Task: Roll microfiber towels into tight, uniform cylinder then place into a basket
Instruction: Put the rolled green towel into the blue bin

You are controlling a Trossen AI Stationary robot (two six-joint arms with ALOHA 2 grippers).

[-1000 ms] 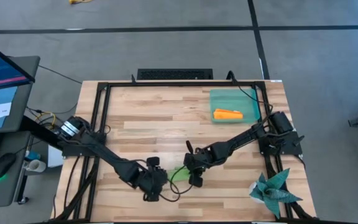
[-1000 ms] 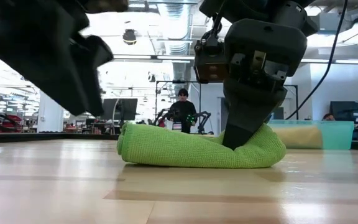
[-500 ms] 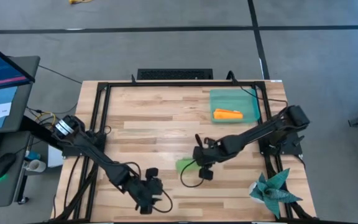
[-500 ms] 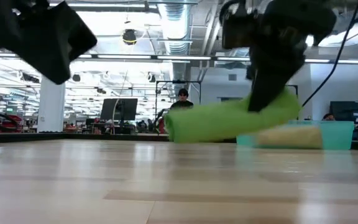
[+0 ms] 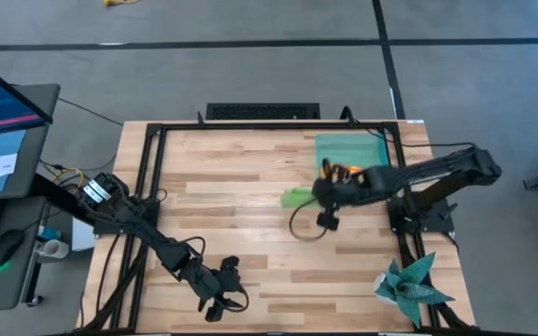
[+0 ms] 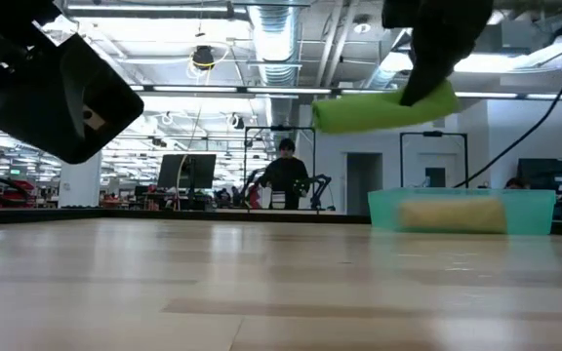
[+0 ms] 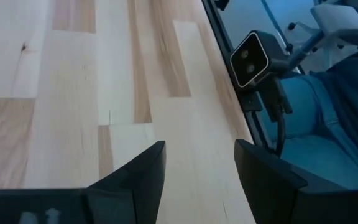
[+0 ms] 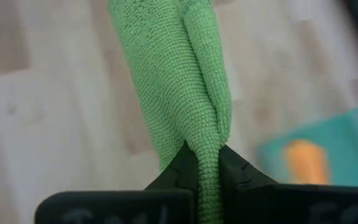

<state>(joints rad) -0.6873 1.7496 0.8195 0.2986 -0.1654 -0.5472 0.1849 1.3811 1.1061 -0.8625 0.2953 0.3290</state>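
The lime green towel (image 5: pixel 297 197), rolled into a cylinder, hangs in the air left of the basket, with my right gripper (image 5: pixel 318 196) shut on it. In the low view the roll (image 6: pixel 383 109) floats high above the table. The teal basket (image 5: pixel 351 149) stands at the far right and holds the rolled orange towel (image 5: pixel 341 172), which lies on the basket's floor. My left gripper (image 5: pixel 216 302) is open near the table's front edge, with nothing between its fingers (image 7: pixel 138 177). My right gripper pinches the green roll between its two fingers (image 8: pixel 182 165), at a squeezed-in part near one end (image 8: pixel 207 155). The fingers come slanting down from above. The roll sticks out past them toward the table's left, nearly level and lifted clear of the table.
A dark teal spiky potted plant stands at the near right corner. A black frame (image 5: pixel 157 126) runs along the table's edges. Bare wood (image 5: pixel 232 187) stretches between the two arms. A person stands in the room far behind the table (image 6: pixel 286 175).
My right gripper has lifted the green roll off the table and carried it up and toward the far right, nearer the basket, staying shut on it. My left gripper has drawn away from the towel toward the near edge and tipped up.
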